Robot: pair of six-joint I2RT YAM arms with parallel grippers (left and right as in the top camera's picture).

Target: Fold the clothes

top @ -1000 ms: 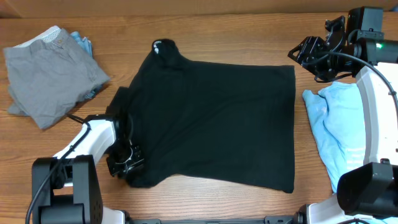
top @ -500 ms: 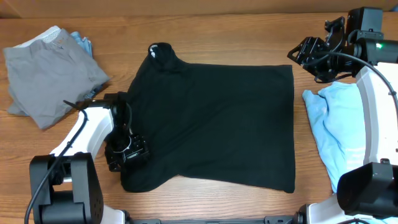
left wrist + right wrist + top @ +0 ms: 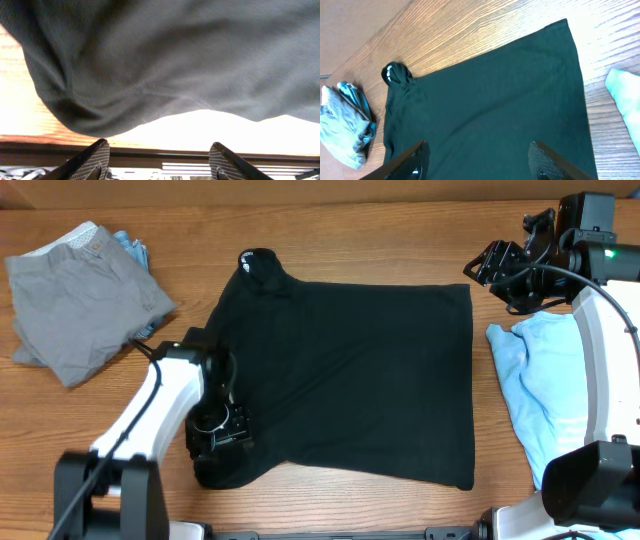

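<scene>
Now left gripper [image 3: 222,442] farther over black T-shirt [image 3: 350,370], jaws apart.

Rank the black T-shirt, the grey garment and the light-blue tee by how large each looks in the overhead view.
1. black T-shirt, clearly largest.
2. grey garment and light-blue tee: look alike; the right arm hides part of the tee, so unranked.

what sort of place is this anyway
Probably a robot lab bench, not a home: left arm and right arm at a wooden table, black tee spread flat, grey garment and blue tee aside.
</scene>
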